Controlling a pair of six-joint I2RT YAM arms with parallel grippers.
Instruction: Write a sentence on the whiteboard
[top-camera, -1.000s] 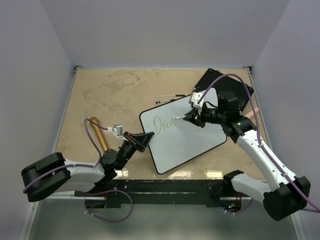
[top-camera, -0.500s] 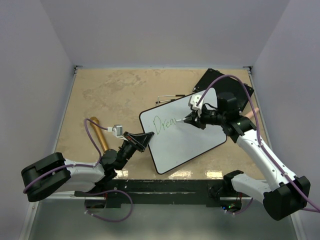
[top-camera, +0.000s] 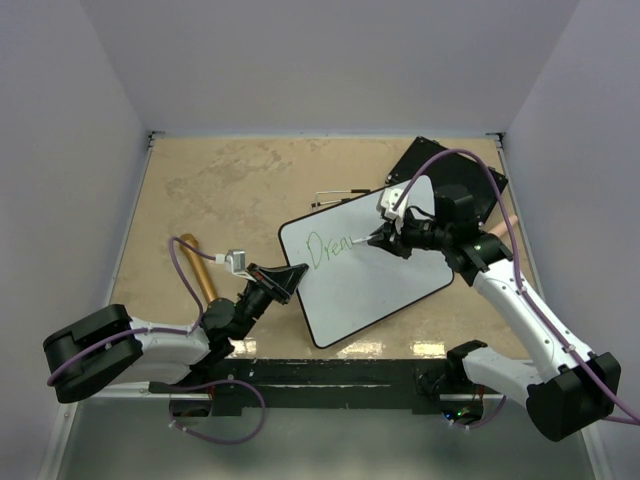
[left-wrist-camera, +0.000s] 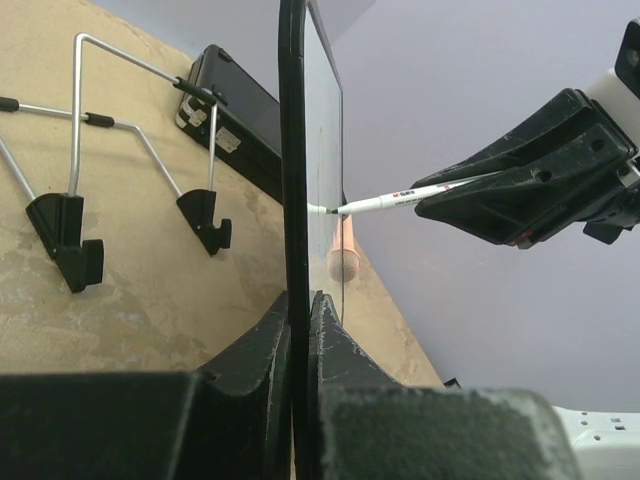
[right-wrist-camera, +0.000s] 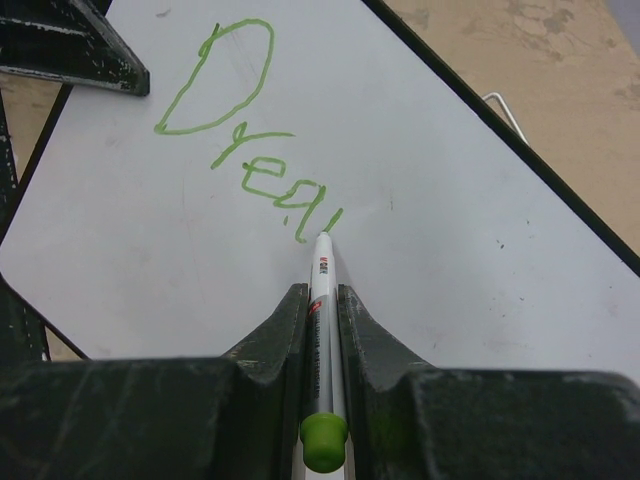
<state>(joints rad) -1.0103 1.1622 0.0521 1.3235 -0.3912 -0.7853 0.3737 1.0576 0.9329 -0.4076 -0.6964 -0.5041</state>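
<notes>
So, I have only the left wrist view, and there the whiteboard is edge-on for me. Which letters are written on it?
Observer: The right wrist view shows green letters on the whiteboard: "Drea", and one more stroke begun.
Operator: Is the marker tip at that last stroke?
Observer: Yes. The marker, gripped in the right hand, has its tip at the lower end of that stroke.
Operator: Is there free space on the board?
Observer: In the top view the word sits near the board's left end, and the part below it is blank.
</notes>
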